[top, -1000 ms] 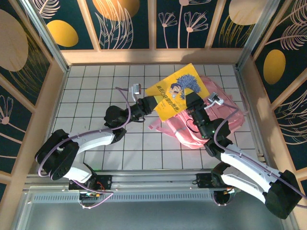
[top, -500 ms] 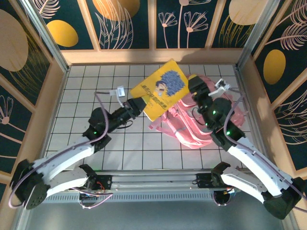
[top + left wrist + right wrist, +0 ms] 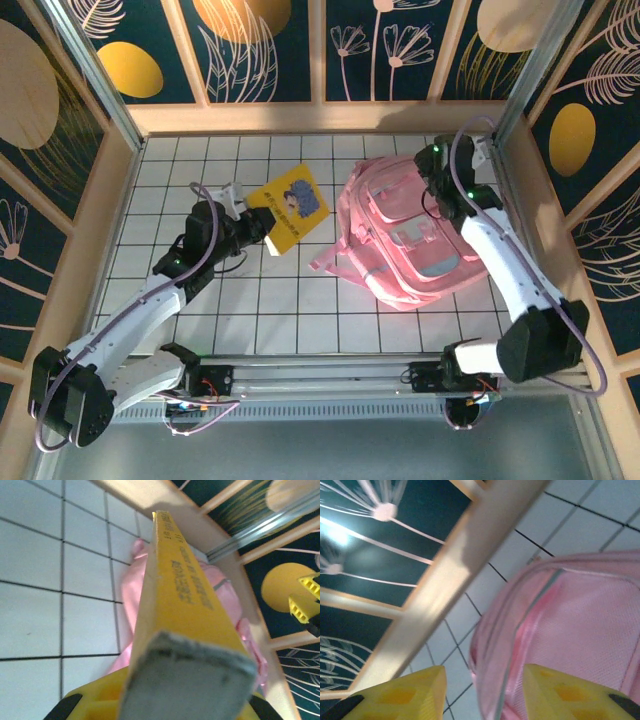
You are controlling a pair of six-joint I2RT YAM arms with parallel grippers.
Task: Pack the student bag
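1. Large pink fabric backpack (image 3: pixel 410 240): lying right of centre on the white tiled worktop (image 3: pixel 300 300).
2. Left jaws: clamping the thin yellow illustrated book (image 3: pixel 290 203), centre-left.
3. Right jaws: standing parted and empty at the backpack's upper edge; probably best spreading the opening before the book goes in.

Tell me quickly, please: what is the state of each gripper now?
Left gripper: closed, holding the yellow book.
Right gripper: open, at the top edge of the pink bag, holding nothing.

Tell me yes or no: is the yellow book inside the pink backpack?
No, the left gripper holds the yellow book over the tiles, left of the student bag.
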